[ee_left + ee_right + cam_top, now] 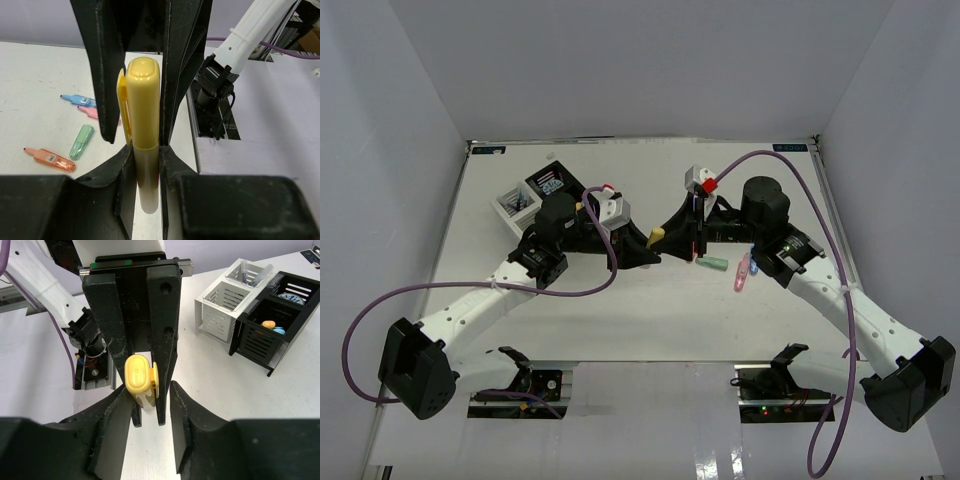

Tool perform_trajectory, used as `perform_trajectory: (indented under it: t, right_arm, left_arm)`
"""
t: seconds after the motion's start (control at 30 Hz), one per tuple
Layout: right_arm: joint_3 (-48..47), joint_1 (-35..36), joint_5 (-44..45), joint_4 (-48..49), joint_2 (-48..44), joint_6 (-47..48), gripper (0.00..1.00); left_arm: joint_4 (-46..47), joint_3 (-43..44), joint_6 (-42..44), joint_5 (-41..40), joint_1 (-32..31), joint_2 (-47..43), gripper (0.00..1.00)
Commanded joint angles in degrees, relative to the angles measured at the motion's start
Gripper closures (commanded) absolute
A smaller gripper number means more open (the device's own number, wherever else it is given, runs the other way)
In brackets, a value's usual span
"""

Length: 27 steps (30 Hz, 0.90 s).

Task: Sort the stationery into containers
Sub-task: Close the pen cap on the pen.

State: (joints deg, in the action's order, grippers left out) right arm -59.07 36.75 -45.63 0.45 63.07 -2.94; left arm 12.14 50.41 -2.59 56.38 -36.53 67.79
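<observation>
My left gripper (145, 150) is shut on the body of a yellow highlighter (142, 115) and holds it above the table middle (658, 236). My right gripper (152, 390) faces it, its jaws apart on either side of the yellow cap (137, 372). Orange (50, 159), green (81, 141), pink (90, 112) and blue (77, 100) highlighters lie on the table below. The containers (535, 195) stand at the back left: white compartments (222, 307) and black ones (270, 335). One black compartment holds highlighters (272, 327), the other the round tub (292, 297).
Both arms meet nose to nose over the middle of the table (620, 320). Purple cables (590, 280) loop from each arm. The arm bases and mounting rails (520, 385) sit at the near edge. White walls enclose the table.
</observation>
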Motion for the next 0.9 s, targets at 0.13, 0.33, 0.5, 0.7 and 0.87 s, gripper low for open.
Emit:
perform_trajectory:
  t: [0.13,0.33,0.5,0.7,0.87]
  right_arm:
    - [0.88,-0.28,-2.18,3.86,0.30,-1.37,0.65]
    - [1.24,-0.28,-2.98,4.21,0.48,-1.72,0.70]
    - [1.15,-0.28,-3.15,4.30,0.30,-1.63,0.88]
    - [0.18,-0.28,-2.89,4.21,0.04,-1.72,0.92]
    - [-1.13,-0.28,-2.19,4.30,-0.58,-2.16,0.92]
  left_arm:
    - [1.92,0.56,-0.22,0.57,-0.03,-2.84,1.00]
    - [2.54,0.30,-0.84,0.05,-0.03,-3.37,1.00]
    - [2.62,0.30,-1.28,0.13,-0.03,-3.28,1.00]
    - [2.10,0.47,-1.02,0.40,-0.03,-3.10,0.91]
    - [1.66,0.56,-0.57,0.31,-0.03,-2.66,0.65]
